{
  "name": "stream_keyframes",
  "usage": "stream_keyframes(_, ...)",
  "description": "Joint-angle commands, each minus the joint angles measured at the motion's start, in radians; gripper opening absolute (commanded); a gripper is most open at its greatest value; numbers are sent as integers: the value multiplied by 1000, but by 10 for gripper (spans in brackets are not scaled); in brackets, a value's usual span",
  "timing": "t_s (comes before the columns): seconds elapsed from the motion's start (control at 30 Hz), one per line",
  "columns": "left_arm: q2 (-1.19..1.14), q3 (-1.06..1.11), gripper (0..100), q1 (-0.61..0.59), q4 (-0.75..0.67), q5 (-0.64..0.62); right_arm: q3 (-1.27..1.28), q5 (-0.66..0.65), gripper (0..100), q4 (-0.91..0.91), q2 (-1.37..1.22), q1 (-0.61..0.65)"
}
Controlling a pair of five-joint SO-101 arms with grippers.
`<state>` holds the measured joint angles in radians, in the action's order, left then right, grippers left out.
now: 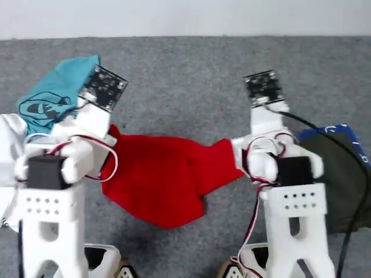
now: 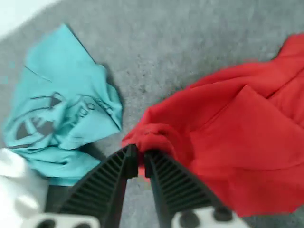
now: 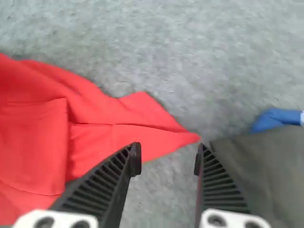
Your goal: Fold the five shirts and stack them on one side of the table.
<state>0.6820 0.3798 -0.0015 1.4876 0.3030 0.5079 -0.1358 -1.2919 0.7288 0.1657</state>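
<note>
Between the two arms on the bench [image 1: 185, 69], the red shirt [image 1: 159, 179] lies rumpled, one edge clamped in the left pincer [image 2: 139, 154], the right pincer [image 3: 167, 152] spread apart above its opposite corner. With the teal shirt [image 1: 55, 98] crumpled nearby, most folding seems left to do.

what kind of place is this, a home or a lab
Probably a robot lab bench: a left arm and a right arm stand at a grey-covered table, with a red shirt and a teal shirt lying loose, and a dark shirt folded on top of a blue one.
</note>
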Motion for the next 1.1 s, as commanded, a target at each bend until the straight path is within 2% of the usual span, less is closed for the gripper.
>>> stream_keyframes(0.0,9,182,15,0,-181,9,9,2,193,58,-31,79)
stream_keyframes(0.1,9,317,15,0,-318,9,8,2,181,91,-140,154)
stream_keyframes(0.2,9,415,15,-2,-396,5,0,2,117,143,-282,236)
stream_keyframes(0.3,9,493,15,-2,-422,3,-69,5,86,114,-398,325)
stream_keyframes(0.53,8,599,15,0,-439,3,-130,5,113,94,-553,460)
stream_keyframes(0.7,8,670,15,0,-514,3,-129,6,112,163,-622,472)
stream_keyframes(1.07,9,677,15,0,-512,3,-130,6,116,249,-710,466)
